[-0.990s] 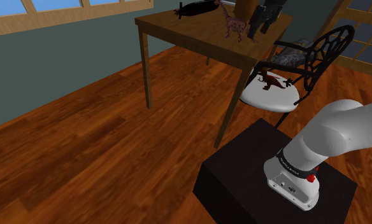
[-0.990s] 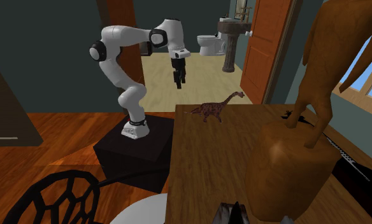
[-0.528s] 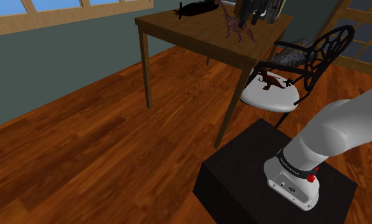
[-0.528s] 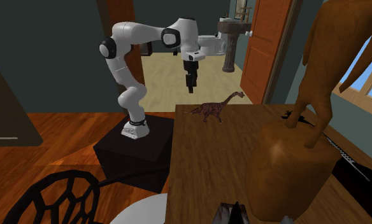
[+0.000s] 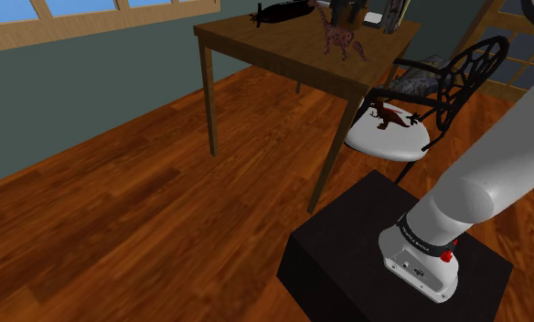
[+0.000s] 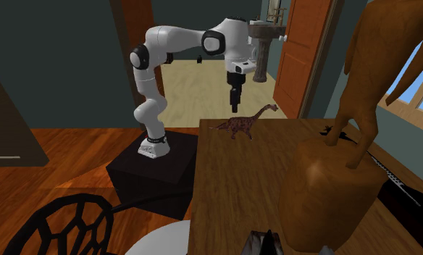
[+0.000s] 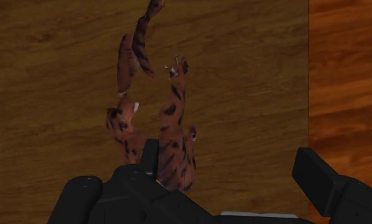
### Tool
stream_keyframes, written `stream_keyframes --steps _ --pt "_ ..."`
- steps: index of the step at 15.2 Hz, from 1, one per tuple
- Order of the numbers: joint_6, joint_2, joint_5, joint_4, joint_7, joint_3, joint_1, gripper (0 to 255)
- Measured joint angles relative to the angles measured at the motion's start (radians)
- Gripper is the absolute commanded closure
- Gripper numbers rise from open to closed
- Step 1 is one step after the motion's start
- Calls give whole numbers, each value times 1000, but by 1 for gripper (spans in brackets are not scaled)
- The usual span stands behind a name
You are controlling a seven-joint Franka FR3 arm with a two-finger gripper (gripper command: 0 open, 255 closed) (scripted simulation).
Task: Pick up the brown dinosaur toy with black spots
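While the arm reaches out from its stand (image 5: pixel 347 252), we find the brown dinosaur toy (image 5: pixel 340 37) in the shoulder view, standing on the wooden tabletop (image 5: pixel 256 41) at about twelve o'clock from the stand. A small reddish figure (image 5: pixel 387 116) lies on the white chair seat (image 5: pixel 389 139) between them; we judge it is not our target.

Across the room, the second exterior view puts the claw (image 6: pixel 235 106) pointing straight down at twelve o'clock of the toy (image 6: pixel 243 126), close above its back but apart from it.

Along the wrist view, the claw (image 7: pixel 200 184) is spread wide, and the spotted toy (image 7: pixel 172 133) lies on the tabletop (image 7: pixel 51 95) between the fingers, nearer one than the other.

We judge this the approach, with the grasp not yet begun. The next move calls for centring over the body, lowering until the fingers flank it, then pinching across its narrow flanks.
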Motion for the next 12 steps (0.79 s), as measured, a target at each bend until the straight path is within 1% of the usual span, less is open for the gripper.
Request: stream_keyframes --steps 2,5,6,8,12 --pt "-31 92 22 112 -21 -13 -13 0" --pt "-107 267 66 346 -56 -31 -50 0" --pt "-117 294 73 379 -58 -31 -54 0" --pt "-108 304 75 378 -60 -31 -56 0" --pt "-54 289 71 310 -59 -31 -51 0"
